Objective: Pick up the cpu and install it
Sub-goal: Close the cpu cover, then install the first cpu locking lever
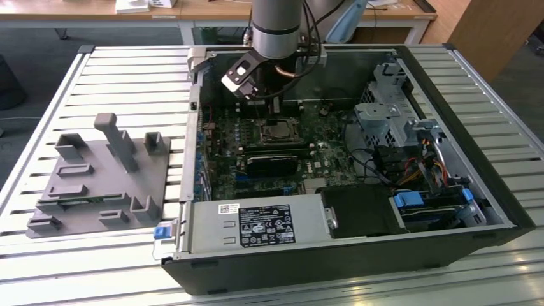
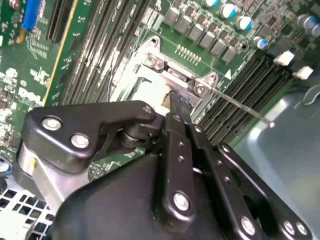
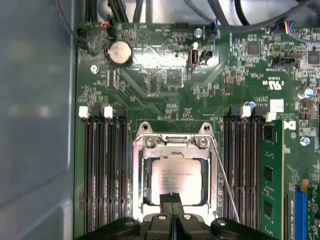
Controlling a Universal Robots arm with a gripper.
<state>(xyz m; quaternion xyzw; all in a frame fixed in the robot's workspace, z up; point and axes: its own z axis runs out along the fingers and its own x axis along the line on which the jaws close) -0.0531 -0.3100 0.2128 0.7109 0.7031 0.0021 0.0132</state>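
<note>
The cpu [image 3: 176, 180], a small silvery square chip, lies flat in the metal-framed motherboard socket [image 3: 172, 142] inside the open computer case. It also shows in the second wrist view as a pale patch [image 2: 150, 93] and in the exterior view [image 1: 274, 132]. My gripper [image 3: 172, 201] hangs straight over the socket with its two black fingers pressed together, tips at one edge of the chip [image 2: 179, 101]. Nothing sits between the fingers. In the exterior view the gripper [image 1: 271, 118] reaches down from the arm into the case.
A thin socket lever [image 3: 223, 180] runs beside the socket. Black memory slots flank it, with a green memory stick [image 3: 272, 180] in one. A grey fixture tray [image 1: 93, 185] lies at the exterior view's left on the slatted table. Power supply [image 1: 255, 226] and drive cages [image 1: 399, 127] crowd the case.
</note>
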